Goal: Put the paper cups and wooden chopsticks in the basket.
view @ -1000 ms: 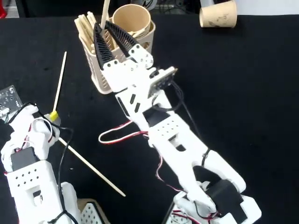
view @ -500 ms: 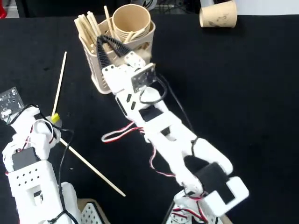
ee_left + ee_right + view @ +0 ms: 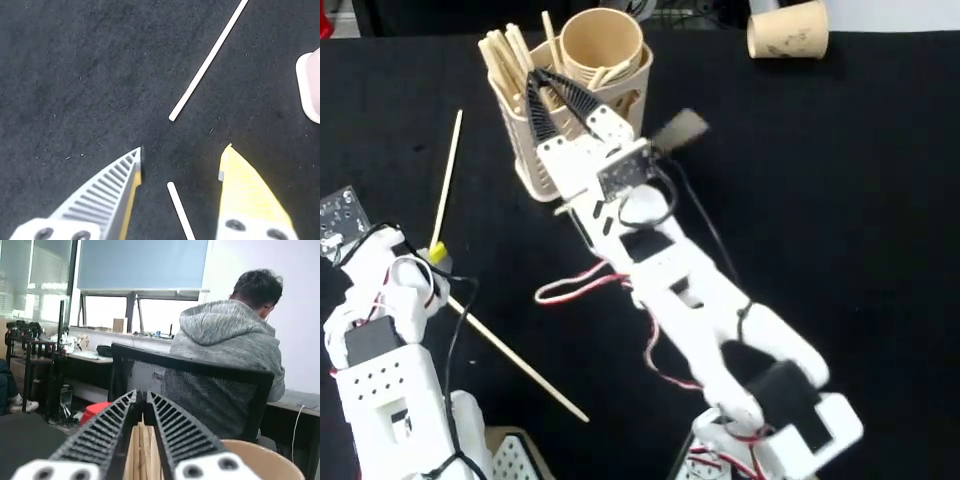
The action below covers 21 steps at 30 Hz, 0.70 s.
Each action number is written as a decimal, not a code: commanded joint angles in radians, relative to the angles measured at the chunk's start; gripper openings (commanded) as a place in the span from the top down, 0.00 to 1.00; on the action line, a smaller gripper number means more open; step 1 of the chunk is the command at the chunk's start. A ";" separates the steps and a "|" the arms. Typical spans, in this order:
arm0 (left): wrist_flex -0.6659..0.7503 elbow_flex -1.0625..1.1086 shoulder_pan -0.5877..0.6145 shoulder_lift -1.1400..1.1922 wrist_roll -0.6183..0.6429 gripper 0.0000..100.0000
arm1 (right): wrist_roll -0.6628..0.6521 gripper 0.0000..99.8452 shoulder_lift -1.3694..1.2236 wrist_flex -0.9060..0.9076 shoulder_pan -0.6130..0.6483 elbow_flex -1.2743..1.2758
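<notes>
My right hand (image 3: 141,395) is hanging closed over the basket (image 3: 535,170), which is holding one paper cup (image 3: 602,45) and many chopsticks (image 3: 505,55). My left hand (image 3: 184,148) is gaping over a loose chopstick (image 3: 177,204) on the desk (image 3: 840,200); a second chopstick (image 3: 450,170) and a far cup (image 3: 787,32) are waiting.

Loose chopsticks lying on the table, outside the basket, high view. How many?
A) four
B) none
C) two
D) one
C. The far chopstick and the near chopstick lie flat on the table, while most of the other chopsticks stand in the basket.
</notes>
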<state>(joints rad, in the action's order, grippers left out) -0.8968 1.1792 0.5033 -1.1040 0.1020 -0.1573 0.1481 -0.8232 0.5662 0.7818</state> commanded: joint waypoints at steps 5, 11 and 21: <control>0.018 -0.007 -0.002 -0.012 -0.003 0.75 | -0.006 0.99 0.223 0.284 -0.006 0.039; 0.018 -0.016 0.007 -0.012 -0.005 0.75 | -0.006 0.86 0.518 1.045 -0.008 -0.035; 0.005 -0.122 0.007 0.031 -0.055 0.75 | -0.218 0.77 0.773 2.056 -0.068 -0.306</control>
<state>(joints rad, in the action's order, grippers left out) -0.8968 1.1653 0.5033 -1.1024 0.0928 -0.3061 0.8677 1.0395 0.5554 0.5470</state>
